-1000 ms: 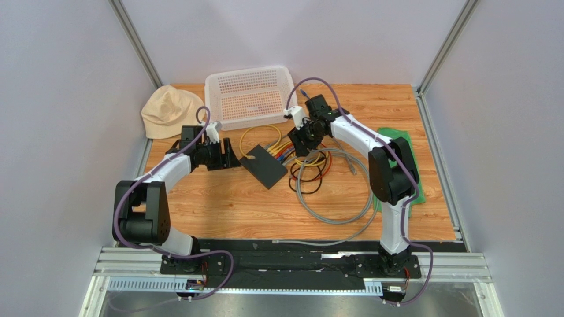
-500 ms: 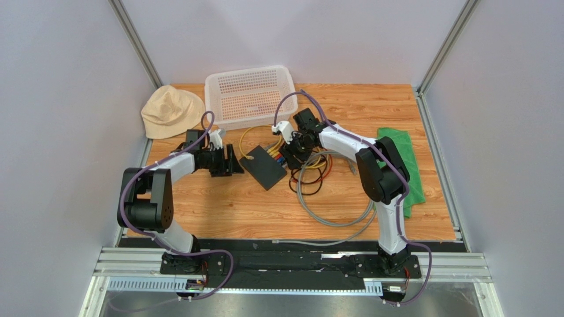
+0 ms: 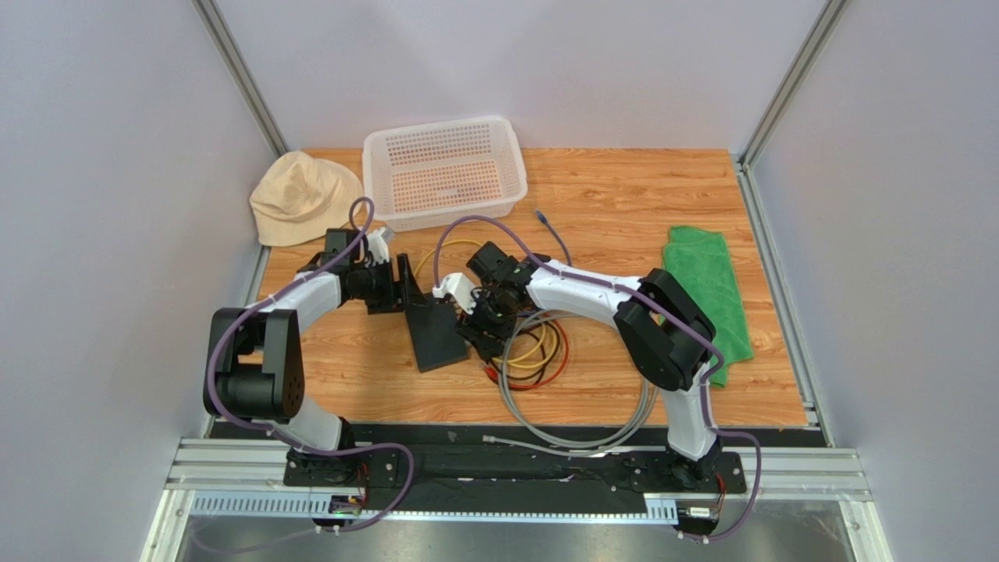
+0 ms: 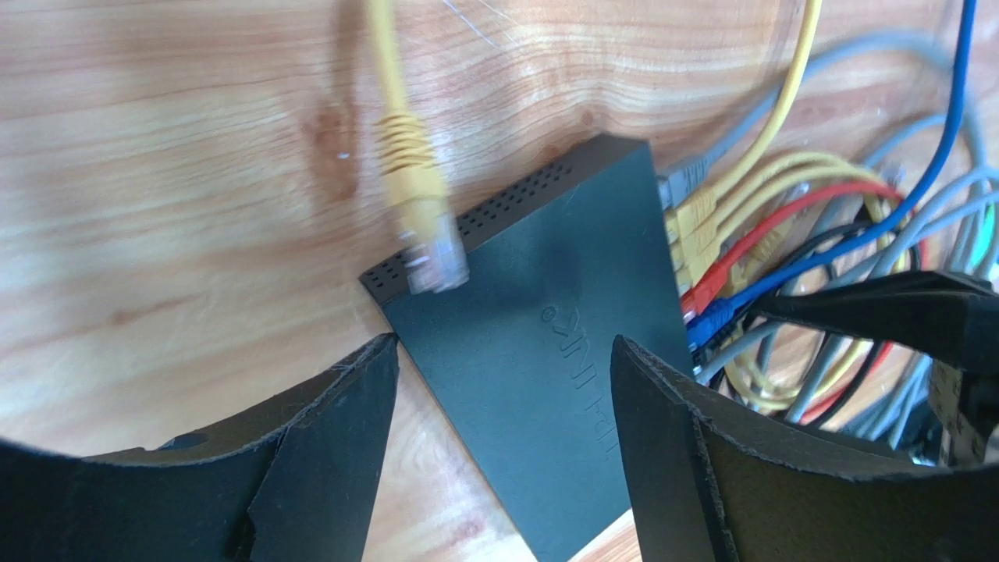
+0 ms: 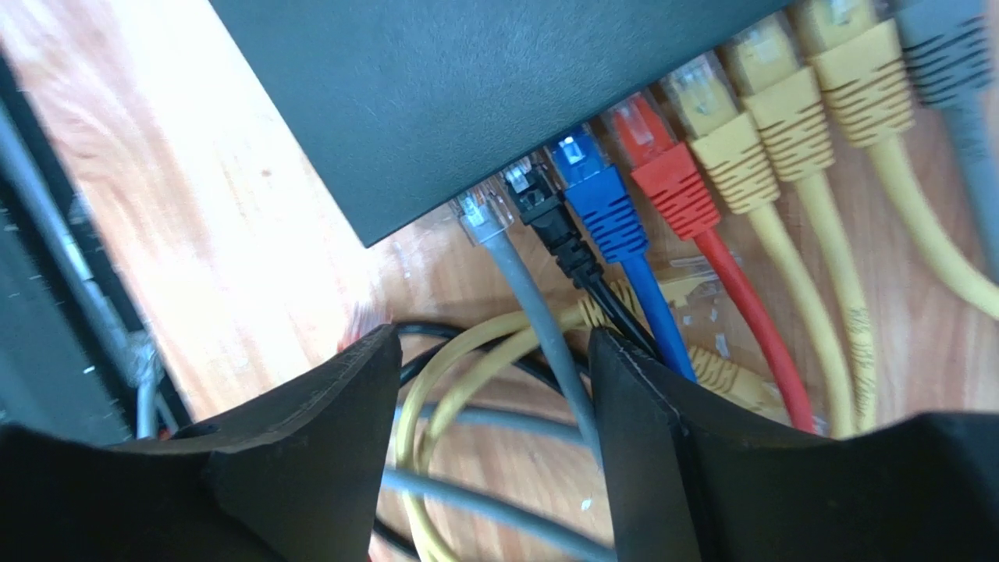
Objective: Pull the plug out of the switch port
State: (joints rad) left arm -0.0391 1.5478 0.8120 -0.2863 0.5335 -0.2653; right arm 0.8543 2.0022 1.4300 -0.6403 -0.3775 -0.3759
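Looking down my right gripper [image 5: 493, 351], part open and empty: grey plug [image 5: 483, 214] at twelve o'clock, seated in the switch [image 5: 469, 82] mid-table. I'd pinch the plug body, pull straight toward six; left gripper [image 4: 504, 351], open wider, should brace the switch.

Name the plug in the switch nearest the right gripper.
The grey plug at the row's corner end, beside the black plug; the other grey plug is farthest away.

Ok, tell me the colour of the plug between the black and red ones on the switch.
Blue; the plug shows best in the right wrist view.
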